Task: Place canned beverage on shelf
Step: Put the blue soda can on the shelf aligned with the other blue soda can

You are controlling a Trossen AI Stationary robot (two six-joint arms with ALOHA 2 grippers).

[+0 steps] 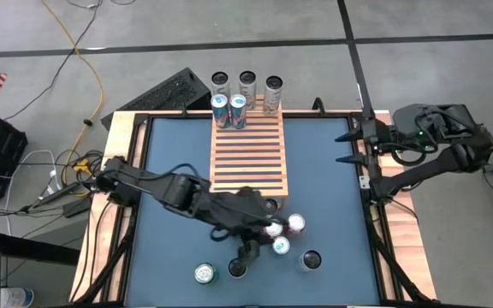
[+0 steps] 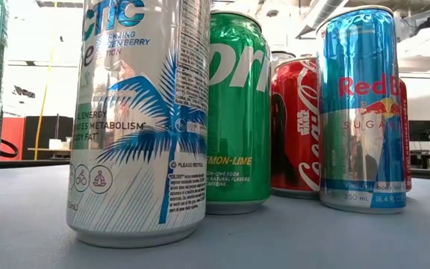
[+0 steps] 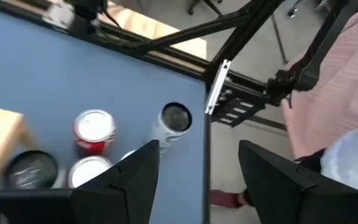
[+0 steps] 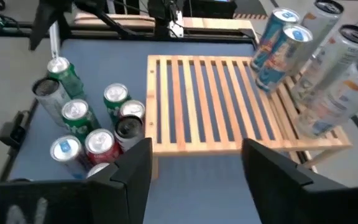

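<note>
The shelf (image 1: pixel 248 154), a light-brown wooden rack with many parallel slats, stood raised on legs above the blue worktop (image 1: pixel 332 205) toward twelve o'clock in the high view. Two blue-and-silver cans (image 1: pixel 228 111) stood upright side by side on its far end, with three taller silver cans (image 1: pixel 247 87) in a row just beyond them. A cluster of loose cans (image 1: pixel 285 235) stood upright near the shelf's six o'clock end, including red, green and white ones.

both arms are black all over, chunky jointed segments. the left arm (image 1: pixel 174 190) looks matte, the right arm (image 1: pixel 439 145) has a small green light near its wrist, probably a status LED. gripper fingers (image 4: pixel 132 171) are dark, flat, angular blades with slanted inner edges.
</note>
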